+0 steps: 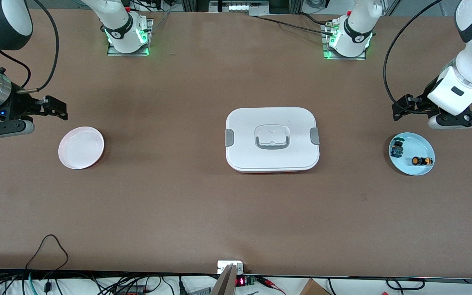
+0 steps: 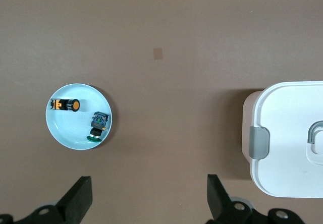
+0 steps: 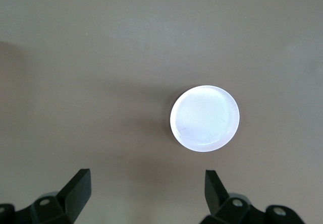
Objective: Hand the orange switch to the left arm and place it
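The orange switch (image 1: 421, 161) lies on its side on a light blue plate (image 1: 414, 143) toward the left arm's end of the table. It also shows in the left wrist view (image 2: 65, 104) on that plate (image 2: 70, 130). The white box (image 1: 244, 123) stands in the middle of the table, and one end of it shows in the left wrist view (image 2: 287, 133). My left gripper (image 1: 402, 110) hangs open and empty above the table beside the blue plate, as its own view shows (image 2: 149, 199). My right gripper (image 1: 55, 110) hangs open and empty (image 3: 146, 193) above the table.
A small blue-and-green switch (image 1: 397, 149) shares the blue plate, as the left wrist view shows (image 2: 98, 125). An empty pale pink plate (image 1: 81, 147) lies toward the right arm's end, also in the right wrist view (image 3: 204, 118). Cables lie along the table's near edge.
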Controlling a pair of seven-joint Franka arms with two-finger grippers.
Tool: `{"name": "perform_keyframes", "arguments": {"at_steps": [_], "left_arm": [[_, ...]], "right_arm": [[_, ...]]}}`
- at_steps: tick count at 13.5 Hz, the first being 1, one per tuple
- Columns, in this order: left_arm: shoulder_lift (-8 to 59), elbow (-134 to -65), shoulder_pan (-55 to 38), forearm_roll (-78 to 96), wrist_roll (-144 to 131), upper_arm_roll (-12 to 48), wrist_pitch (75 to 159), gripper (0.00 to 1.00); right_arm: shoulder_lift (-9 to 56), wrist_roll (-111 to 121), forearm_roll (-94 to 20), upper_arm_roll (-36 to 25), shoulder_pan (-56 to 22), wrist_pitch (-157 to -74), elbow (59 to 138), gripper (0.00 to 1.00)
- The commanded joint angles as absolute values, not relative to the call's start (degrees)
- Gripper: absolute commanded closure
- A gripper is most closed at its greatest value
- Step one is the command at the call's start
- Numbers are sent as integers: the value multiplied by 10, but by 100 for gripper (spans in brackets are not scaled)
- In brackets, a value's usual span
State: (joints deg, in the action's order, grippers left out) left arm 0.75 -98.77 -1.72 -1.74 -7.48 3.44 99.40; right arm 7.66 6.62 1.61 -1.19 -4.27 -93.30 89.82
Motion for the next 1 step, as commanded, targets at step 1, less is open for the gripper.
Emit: {"name": "perform_keyframes", "arguments": {"at_steps": [1], "left_arm": [[25,-959,-25,-13,-76,31,977,0]], "right_arm": [[78,70,25,-10,-44,-927,887,0]]}}
